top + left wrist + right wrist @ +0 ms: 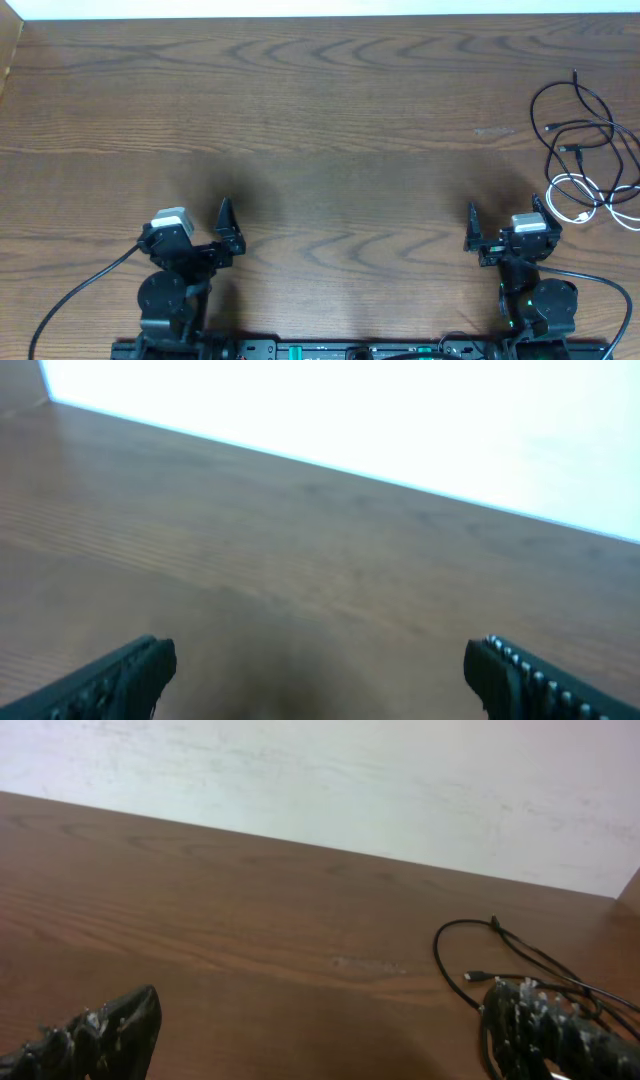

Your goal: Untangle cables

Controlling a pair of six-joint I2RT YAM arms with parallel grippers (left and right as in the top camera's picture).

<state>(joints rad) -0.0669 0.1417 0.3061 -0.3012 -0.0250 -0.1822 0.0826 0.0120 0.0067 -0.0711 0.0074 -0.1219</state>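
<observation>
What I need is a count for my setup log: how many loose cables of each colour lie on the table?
Black cable: 2
White cable: 1
Total: 3

Item one: two black cables, thin, the longer cords, with small plug ends. I am seeing them lying in loose overlapping loops ahead and to the right of my right claw, apart from it.

Item two: white cable, shorter, lying coiled just right of that claw, its loops overlapping the black cords' nearer strands.
</observation>
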